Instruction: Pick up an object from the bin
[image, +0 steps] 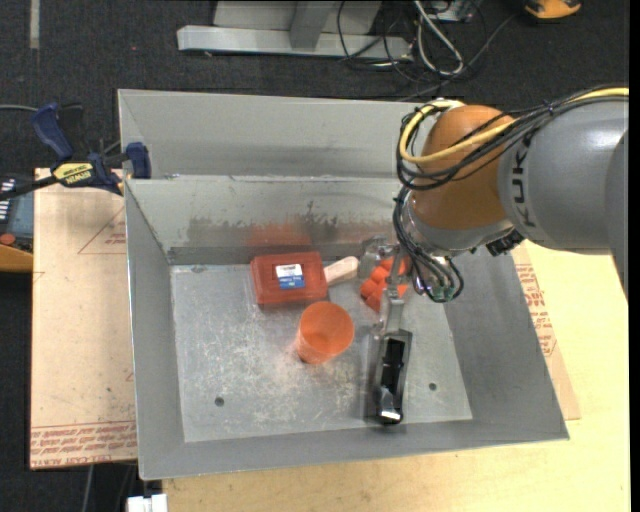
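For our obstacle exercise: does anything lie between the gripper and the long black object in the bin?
Nothing visible does. The gripper sits at the far end of the black object; the orange cup stands aside.

Thick grey arm (580, 180) with dark lettering; rounded orange wrist cover (462, 175), yellow and black cables (424, 150) looped across it; slim metal pincer (392, 315) below.

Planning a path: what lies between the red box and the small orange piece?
A pale beige block lies between the red box and orange piece, camera view.
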